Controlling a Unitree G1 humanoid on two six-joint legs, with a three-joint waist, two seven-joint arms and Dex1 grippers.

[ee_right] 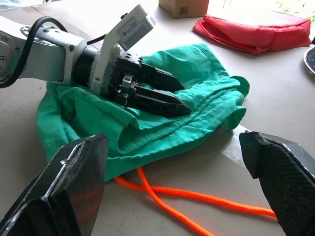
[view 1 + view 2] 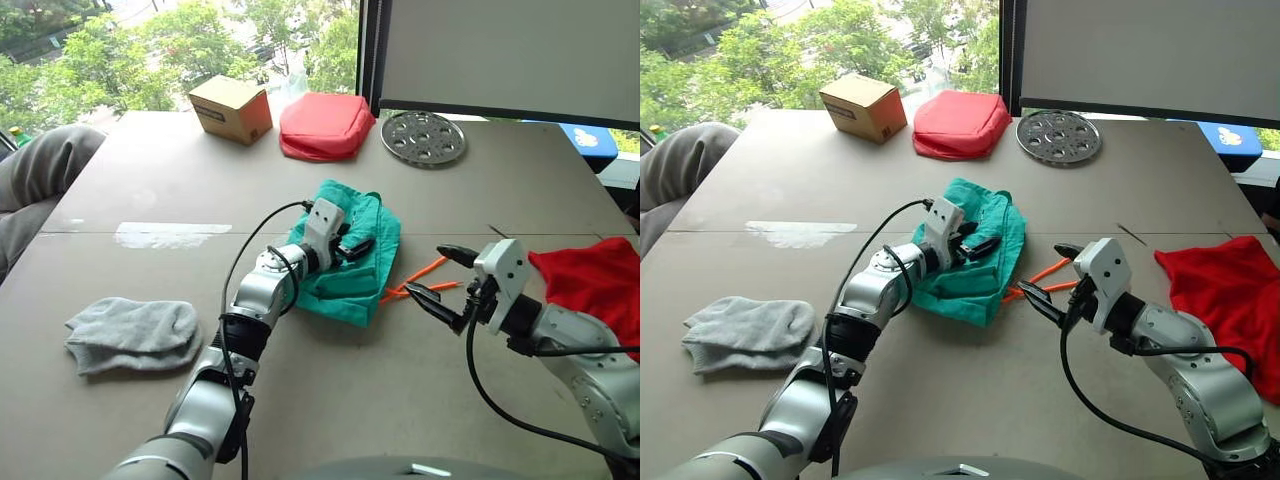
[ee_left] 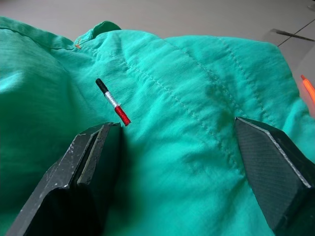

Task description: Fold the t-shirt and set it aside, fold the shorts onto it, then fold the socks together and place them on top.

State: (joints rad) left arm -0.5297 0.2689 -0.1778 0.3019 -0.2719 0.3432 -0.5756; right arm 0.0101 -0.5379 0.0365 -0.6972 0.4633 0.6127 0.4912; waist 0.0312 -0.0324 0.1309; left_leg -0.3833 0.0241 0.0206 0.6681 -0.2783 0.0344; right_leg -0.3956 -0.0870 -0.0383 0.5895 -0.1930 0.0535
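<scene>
Here we are at the shorts step. Our landmark is the shorts (image 2: 350,262), a teal-green bundle mid-table, roughly doubled over. Our left gripper (image 2: 352,247) rests on top of them, its two black fingers spread wide with cloth lying between them, nothing pinched. Just to the right of the shorts, the orange drawstring (image 2: 418,280) trails out loose onto the table. Our right gripper (image 2: 442,274) hovers over that cord, jaws wide and empty. Well to the right of the shorts lies the t-shirt (image 2: 590,285), red and wrinkled at the table edge. Well to their left sit the socks (image 2: 133,333), grey and limp. We judge the next move calls for pinching the shorts' edges, finishing the fold, then carrying them right onto the t-shirt.
</scene>
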